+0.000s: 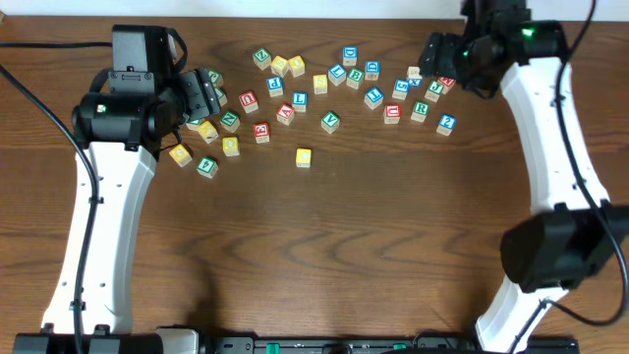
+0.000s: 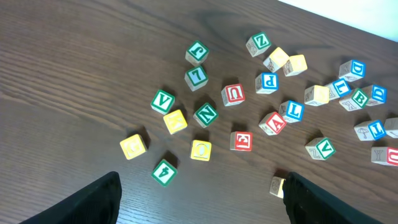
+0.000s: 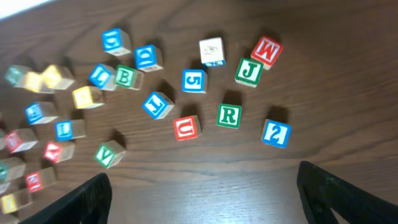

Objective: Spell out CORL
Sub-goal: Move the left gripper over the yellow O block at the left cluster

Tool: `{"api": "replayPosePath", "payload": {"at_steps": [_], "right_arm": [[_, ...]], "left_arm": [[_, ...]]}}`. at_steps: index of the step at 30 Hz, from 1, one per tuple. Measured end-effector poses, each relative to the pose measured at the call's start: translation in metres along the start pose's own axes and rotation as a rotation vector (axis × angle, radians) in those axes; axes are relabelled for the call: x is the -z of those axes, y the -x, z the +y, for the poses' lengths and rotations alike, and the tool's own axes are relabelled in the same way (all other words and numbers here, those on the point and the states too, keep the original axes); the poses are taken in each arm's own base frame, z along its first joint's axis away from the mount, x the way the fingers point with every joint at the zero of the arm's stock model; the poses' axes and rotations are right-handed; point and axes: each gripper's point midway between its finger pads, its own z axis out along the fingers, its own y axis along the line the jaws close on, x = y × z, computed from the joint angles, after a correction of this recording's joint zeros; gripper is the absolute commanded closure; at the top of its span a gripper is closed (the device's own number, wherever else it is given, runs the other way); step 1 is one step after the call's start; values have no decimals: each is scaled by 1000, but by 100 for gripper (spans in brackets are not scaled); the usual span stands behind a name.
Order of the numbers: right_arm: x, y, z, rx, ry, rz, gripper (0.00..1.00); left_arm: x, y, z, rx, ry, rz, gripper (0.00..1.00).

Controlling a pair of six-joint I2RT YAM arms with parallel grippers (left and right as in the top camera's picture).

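The green R cube [image 3: 229,116] is seen just ahead of the right gripper [image 3: 202,176], roughly centred between fingers spread wide and empty, so the right arm is judged nearer. Around the R are counted one red U [image 3: 186,127], one blue 2 [image 3: 275,133] and one green J [image 3: 249,70]. The left gripper [image 2: 202,180], well apart from the R, is likewise spread and empty

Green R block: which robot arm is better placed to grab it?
Right, I'd say. The green R block lies just ahead of the open right gripper in its wrist view. The left gripper hovers far off at the other side of the table.
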Motion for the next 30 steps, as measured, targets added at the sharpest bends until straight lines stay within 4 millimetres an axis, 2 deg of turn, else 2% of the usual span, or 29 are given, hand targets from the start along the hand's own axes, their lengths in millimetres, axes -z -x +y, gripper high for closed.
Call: {"api": "replayPosePath", "payload": {"at_steps": [3, 7, 15, 19, 30], "right_arm": [[-17, -4, -3, -22, -17, 30, 12], [-30, -6, -5, -45, -29, 45, 11], [-36, -7, 11, -32, -11, 37, 10], [-36, -10, 17, -24, -5, 38, 9], [-36, -16, 16, -26, -14, 64, 8]], "left_arm": [[0, 0, 0, 0, 0, 0, 18], [0, 0, 0, 0, 0, 0, 18], [-6, -2, 0, 4, 5, 15, 19], [-23, -9, 0, 18, 17, 58, 20], [-79, -42, -16, -23, 36, 210, 20]]}}
